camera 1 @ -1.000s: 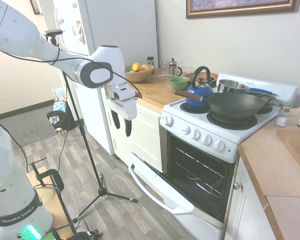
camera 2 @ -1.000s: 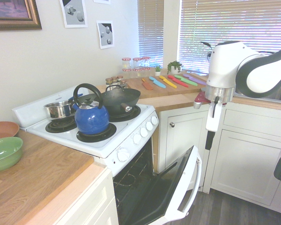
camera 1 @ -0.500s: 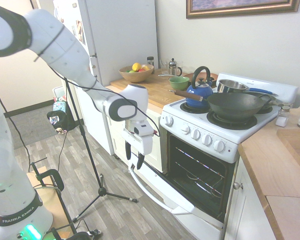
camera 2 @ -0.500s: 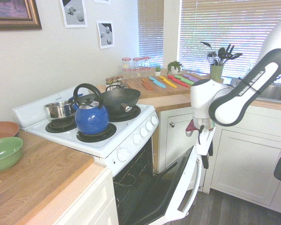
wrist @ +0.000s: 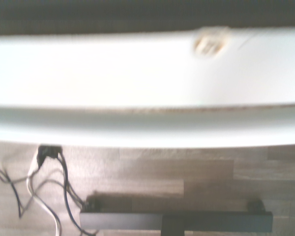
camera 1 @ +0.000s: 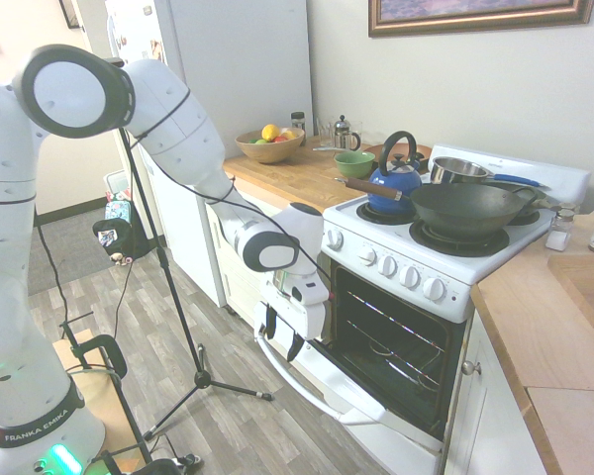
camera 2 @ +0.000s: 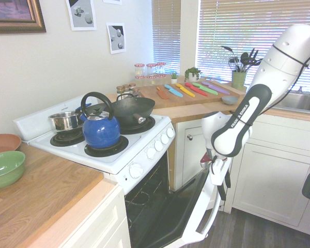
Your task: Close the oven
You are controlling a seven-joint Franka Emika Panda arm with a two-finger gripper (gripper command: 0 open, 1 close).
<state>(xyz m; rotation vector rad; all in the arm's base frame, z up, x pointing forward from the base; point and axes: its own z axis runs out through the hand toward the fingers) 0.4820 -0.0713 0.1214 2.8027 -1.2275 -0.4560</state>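
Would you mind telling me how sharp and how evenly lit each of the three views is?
First exterior view: sharp and evenly lit; the oven interior stays dark. Second exterior view: sharp, though the window blinds are bright behind the arm. Wrist view: soft and out of focus, the oven door edge blown out to near white, the floor below dimmer.

Oven (camera 1: 416, 297) door (camera 2: 196, 206) hangs partly lowered; hand (camera 1: 282, 334) sits at its upper edge. Kettle (camera 1: 396, 178) and wok (camera 1: 470, 206) rest on the burners.
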